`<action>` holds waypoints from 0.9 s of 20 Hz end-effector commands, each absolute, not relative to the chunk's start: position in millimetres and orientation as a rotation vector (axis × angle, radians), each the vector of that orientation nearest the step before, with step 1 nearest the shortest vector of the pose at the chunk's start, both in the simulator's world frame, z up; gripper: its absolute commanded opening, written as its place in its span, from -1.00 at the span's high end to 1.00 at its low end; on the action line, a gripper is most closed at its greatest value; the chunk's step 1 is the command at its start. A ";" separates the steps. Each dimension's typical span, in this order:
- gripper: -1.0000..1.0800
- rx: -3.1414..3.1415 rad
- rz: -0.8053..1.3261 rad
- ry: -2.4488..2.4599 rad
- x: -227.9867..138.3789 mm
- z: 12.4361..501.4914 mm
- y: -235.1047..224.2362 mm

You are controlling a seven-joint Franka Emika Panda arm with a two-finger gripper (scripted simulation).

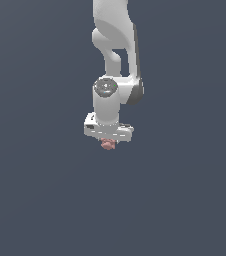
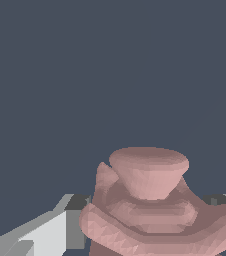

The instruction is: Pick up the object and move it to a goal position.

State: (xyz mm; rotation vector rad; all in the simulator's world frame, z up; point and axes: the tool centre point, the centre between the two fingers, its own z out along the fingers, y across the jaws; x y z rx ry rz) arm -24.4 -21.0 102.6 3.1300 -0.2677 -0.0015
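The white arm (image 1: 114,55) comes down from the top of the exterior view, bends once, and ends in a broad white gripper (image 1: 108,142) that points straight down over a plain slate-grey ground (image 1: 35,200). No edge, corner or seam of any surface shows, so I can't place things against a desk; the grey runs the same all the way across.

Just under the gripper's wide body pokes the object (image 1: 108,145), a small pinkish-red lump, far narrower than the hand above it. It sits right up against the underside of the gripper, near the middle of its width, a touch toward the exterior view's left. Only its lower part shows there; the rest is tucked behind the hand.

From the wrist view the object (image 2: 147,200) fills the near part of the picture: a rounded cap on top, stacked ridges beneath, and a thick curling lip at the base. A pale grey-white finger (image 2: 50,232) stands beside it on one side, and a sliver of another shows at the far side, so the lump lies between them. The fingers appear closed against it, clamped on its flanks, though the contact itself is hidden behind the ridges.
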 end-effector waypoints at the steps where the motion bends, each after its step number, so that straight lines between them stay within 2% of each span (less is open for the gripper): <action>1: 1.00 3.130 0.000 -0.267 -33.8 121.4 -11.6; 18: 1.00 3.128 0.001 -0.267 -104.7 266.5 59.9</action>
